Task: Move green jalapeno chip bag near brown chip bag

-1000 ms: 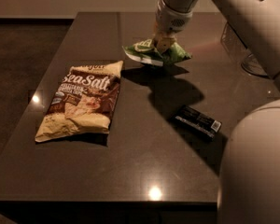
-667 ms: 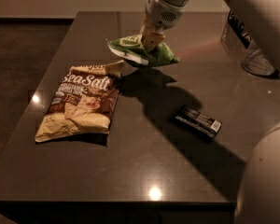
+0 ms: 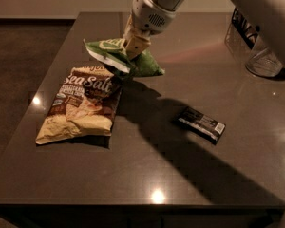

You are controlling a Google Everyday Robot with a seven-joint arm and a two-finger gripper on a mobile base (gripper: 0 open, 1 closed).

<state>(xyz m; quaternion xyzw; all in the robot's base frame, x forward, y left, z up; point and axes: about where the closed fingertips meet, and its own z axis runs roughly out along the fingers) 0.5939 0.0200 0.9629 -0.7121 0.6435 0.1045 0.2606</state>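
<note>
The green jalapeno chip bag [image 3: 118,57] hangs tilted in my gripper [image 3: 135,45], lifted just above the table. Its white left end reaches over the top right corner of the brown chip bag [image 3: 83,104]. The brown bag lies flat on the left part of the dark table [image 3: 147,165], with its "Sea Salt" lettering facing up. My gripper is opening at the middle of the green bag, and my white arm comes down from the upper right.
A small black wrapped bar [image 3: 201,124] lies on the table right of centre. A clear glass or plastic container [image 3: 256,46] stands at the far right. The table's left edge runs close beside the brown bag.
My gripper has carried the green bag left and toward the front, from the table's far middle to just above the brown bag's top right corner.
</note>
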